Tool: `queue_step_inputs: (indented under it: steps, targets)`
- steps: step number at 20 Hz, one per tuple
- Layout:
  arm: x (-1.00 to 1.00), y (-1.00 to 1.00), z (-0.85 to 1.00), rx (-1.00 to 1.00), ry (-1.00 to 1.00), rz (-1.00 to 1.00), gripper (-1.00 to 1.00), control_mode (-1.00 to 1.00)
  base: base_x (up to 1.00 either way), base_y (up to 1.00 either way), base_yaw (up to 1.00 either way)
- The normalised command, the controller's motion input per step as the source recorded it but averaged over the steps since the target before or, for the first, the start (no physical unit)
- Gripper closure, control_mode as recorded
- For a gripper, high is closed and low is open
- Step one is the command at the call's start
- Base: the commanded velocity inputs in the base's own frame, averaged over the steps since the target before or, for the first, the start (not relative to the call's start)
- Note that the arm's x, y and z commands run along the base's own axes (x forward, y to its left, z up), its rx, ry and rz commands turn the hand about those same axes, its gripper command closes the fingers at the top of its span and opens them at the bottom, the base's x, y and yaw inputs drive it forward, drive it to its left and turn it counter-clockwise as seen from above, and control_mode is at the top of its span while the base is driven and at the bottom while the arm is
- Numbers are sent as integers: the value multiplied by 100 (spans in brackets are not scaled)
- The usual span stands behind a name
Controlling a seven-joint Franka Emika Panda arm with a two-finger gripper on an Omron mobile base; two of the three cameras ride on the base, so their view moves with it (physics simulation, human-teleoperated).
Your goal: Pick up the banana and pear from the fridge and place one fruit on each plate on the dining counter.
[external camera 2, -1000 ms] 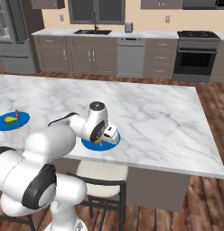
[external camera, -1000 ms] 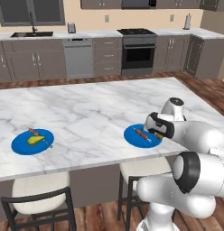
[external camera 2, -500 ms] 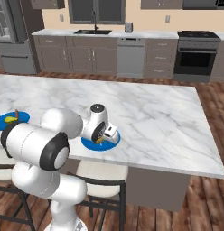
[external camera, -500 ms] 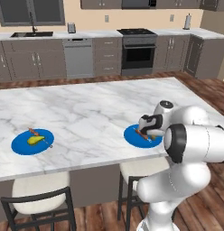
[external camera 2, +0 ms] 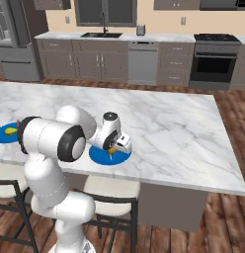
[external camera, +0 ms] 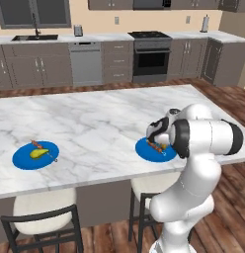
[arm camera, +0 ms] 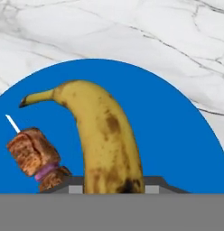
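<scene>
The claw [external camera 2: 114, 146] is down low over the near blue plate [arm camera: 177, 135], pinched narrow on the banana [arm camera: 107, 135] beside a meat skewer [arm camera: 35, 153], apparently about to release it. The pear [external camera: 37, 153] sits on the far plate [external camera: 23, 159] along the counter [external camera: 95, 128].

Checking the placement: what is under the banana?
The blue plate lies under the banana, beside a meat skewer. The banana's lower end is hidden between the gripper tips, so contact there is unclear.

No readable text, labels, brands, numbers or signs anywhere in these views.
</scene>
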Motion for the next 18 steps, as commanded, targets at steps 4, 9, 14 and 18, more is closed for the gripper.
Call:
queue_step_inputs:
  steps: [4, 9, 14, 18]
  targets:
    - [33, -1, -48, 0, 3, 0, 100, -100, 0, 0, 0]
    - [-31, -2, -26, 0, 5, 0, 100, -100, 0, 0, 0]
    - [-79, 10, -3, 0, -3, 0, 100, -100, 0, 0, 0]
    - [-72, 62, -7, 0, 0, 0, -100, -100, 0, 0, 0]
